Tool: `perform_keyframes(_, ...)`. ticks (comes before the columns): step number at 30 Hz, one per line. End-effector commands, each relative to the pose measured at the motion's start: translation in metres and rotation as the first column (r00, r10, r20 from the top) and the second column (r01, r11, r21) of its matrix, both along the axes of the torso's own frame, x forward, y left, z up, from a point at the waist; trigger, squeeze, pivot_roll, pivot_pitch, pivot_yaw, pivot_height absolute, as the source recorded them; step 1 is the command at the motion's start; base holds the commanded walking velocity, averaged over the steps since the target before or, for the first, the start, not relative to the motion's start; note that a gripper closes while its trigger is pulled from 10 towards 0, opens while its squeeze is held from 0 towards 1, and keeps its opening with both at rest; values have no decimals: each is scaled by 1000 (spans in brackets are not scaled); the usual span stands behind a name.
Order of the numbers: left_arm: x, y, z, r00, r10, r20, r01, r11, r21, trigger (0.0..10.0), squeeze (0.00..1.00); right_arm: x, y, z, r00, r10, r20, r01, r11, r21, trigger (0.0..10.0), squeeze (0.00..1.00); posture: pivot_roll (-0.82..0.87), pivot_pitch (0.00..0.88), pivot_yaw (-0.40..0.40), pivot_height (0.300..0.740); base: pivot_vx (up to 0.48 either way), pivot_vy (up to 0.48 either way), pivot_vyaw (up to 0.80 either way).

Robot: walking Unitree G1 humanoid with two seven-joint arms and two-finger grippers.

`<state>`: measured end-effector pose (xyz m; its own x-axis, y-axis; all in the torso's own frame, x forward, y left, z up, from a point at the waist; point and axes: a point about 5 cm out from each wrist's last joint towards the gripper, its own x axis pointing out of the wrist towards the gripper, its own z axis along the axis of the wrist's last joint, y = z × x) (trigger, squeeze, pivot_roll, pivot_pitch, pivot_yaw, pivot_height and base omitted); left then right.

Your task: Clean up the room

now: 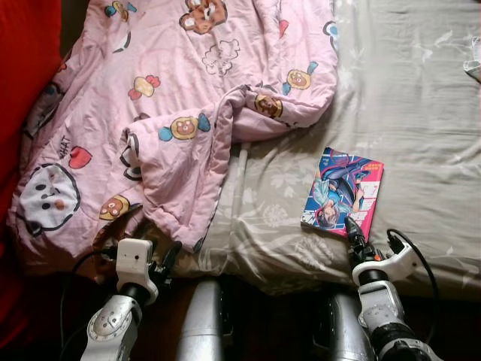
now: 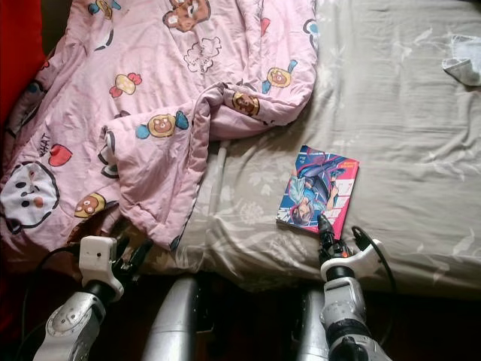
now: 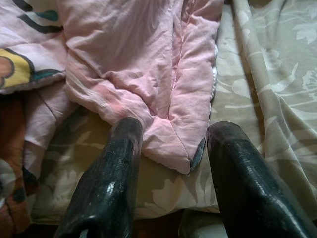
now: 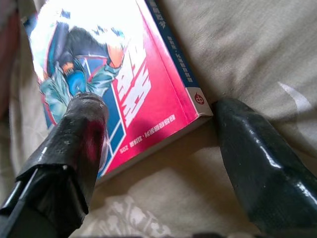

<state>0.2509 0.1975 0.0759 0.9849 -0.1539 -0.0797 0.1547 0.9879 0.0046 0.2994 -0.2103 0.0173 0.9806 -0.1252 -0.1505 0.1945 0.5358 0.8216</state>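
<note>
Below, the scene line by line.

Bed [image 1: 421, 113]: covered by a grey-beige sheet with a pale floral print, creased in many places; its near edge runs across the lower part of the head views.

Quilt [image 1: 173, 98]: pink, printed with cartoon animals and sweets, lying rumpled over the robot's left half of the bed, one folded corner hanging toward the near edge.

Book [image 1: 343, 192]: a paperback with a bright blue, pink and red illustrated cover, lying flat on the sheet on the robot's right side, near the bed's front edge and well apart from the quilt.

White scrap [image 2: 462, 69]: a small crumpled pale item on the sheet at the far right; what it is cannot be told.

Red surface [image 1: 26, 68]: a red mass beside the quilt at the far left edge.

Left pincer [image 3: 171, 163]: at the bed's near edge, fingers spread wide with nothing between them; the quilt's hanging corner lies just beyond the fingertips [image 3: 130, 130].

Right pincer [image 4: 158, 148]: at the near corner of the book, fingers wide apart; one finger [image 4: 81, 129] lies over the cover, the other rests on the sheet just beside the book's spine corner. It grips nothing.
</note>
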Motion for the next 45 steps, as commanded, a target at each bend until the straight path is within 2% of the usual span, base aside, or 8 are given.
perform_keyframes(1, -10, 7, -8, 999, 15, -52, -15, 1000, 12, 10000, 0, -14, 12, -17, 999, 10, -37, -6, 996, 91, 10000, 0, 225, 518, 220, 626, 0, 0, 0)
perform_keyframes(10, -17, 9, -4, 998, 25, -53, -24, 999, 23, 10000, 0, -8, 17, -10, 997, -6, 76, -9, 981, 196, 10000, 0, 250, 522, 229, 626, 0, 0, 0)
perform_keyframes(26, -39, 10, 5, 997, 47, -65, -45, 998, 32, 10000, 0, -18, 2, -17, 995, -75, 61, 58, 966, 251, 10000, 0, 303, 582, 243, 626, 0, 0, 0)
perform_keyframes(27, -40, 10, 6, 996, 49, -68, -47, 998, 34, 10000, 0, -18, 0, -16, 994, -83, 65, 64, 965, 254, 6627, 0, 304, 586, 245, 626, 0, 0, 0)
perform_keyframes(28, -41, 10, 6, 996, 50, -69, -48, 998, 35, 10000, 0, -17, -1, -15, 994, -86, 69, 66, 965, 255, 1216, 0, 303, 587, 245, 626, 0, 0, 0)
perform_keyframes(29, -41, 10, 6, 996, 50, -70, -48, 998, 35, 10000, 0, -17, -1, -15, 994, -88, 72, 67, 965, 255, 1216, 0, 303, 587, 245, 626, 0, 0, 0)
perform_keyframes(30, -41, 10, 6, 996, 51, -72, -48, 998, 36, 10000, 0, -16, -1, -14, 993, -89, 76, 66, 964, 258, 0, 0, 303, 587, 245, 626, 0, 0, 0)
perform_keyframes(45, -35, 6, 3, 995, 53, -82, -51, 998, 30, 10000, 0, -16, 6, -14, 993, -59, 100, 32, 966, 255, 0, 0, 272, 567, 227, 626, 0, 0, 0)
